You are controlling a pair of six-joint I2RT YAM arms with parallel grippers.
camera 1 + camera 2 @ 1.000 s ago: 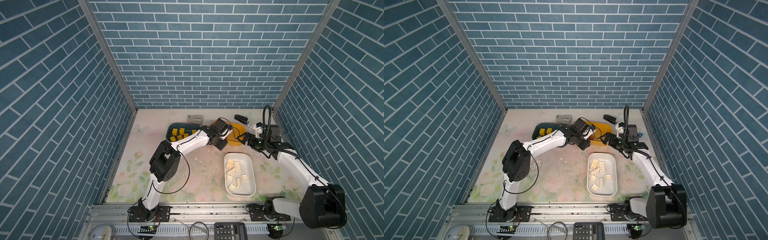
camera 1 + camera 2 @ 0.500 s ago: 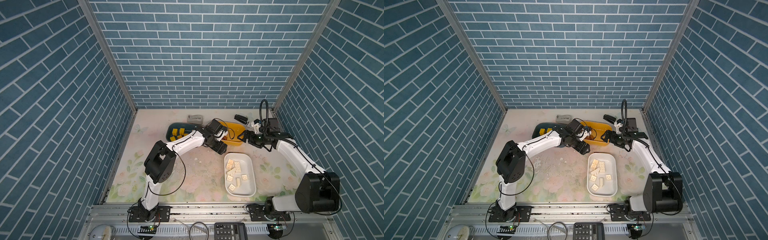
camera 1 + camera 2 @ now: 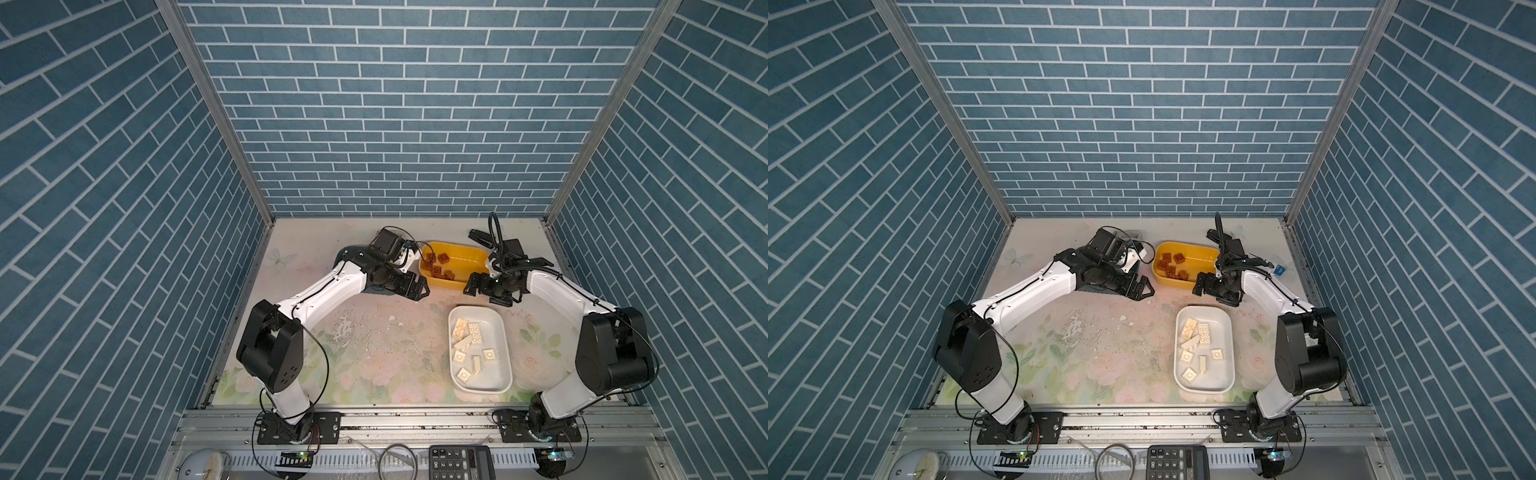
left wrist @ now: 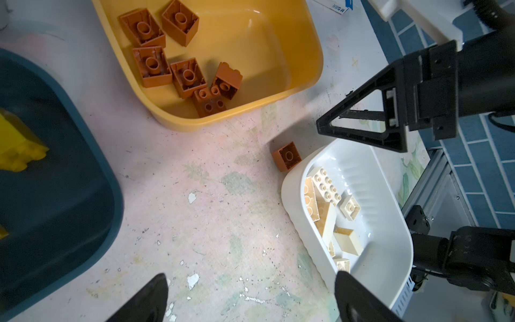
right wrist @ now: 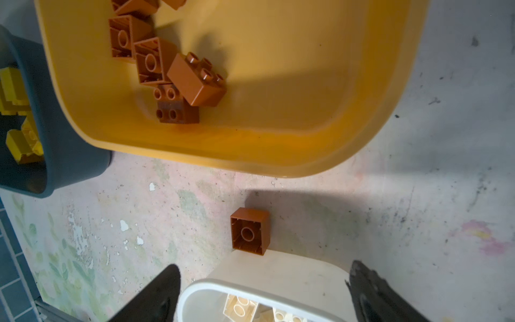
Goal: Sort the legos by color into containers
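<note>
- Left gripper [image 4: 250,295] is hovering with its fingers spread wide and gripping nothing, over the bare floral tabletop [image 4: 195,195] between the three tubs.
- Right gripper [image 5: 262,281] is hanging spread and empty too, above the far end of the shallow white plastic tub [image 5: 211,290].
- One reddish-brown square plastic brick [image 5: 249,231] is lying hollow side up on the tabletop. It is sitting against the white tub's end wall, in the gap before the yellow rounded plastic tub [image 5: 250,156].
- A cluster of reddish-brown bricks [image 4: 156,67] is sitting in the yellow tub, near the tabletop's back edge.
- Cream-white bricks [image 3: 469,336] are lying in the white tub, toward the front right corner.
- Yellow bricks [image 4: 16,147] are sitting in the dark blue plastic tub [image 4: 55,195], which is mostly hidden under the left arm in both top views.
</note>
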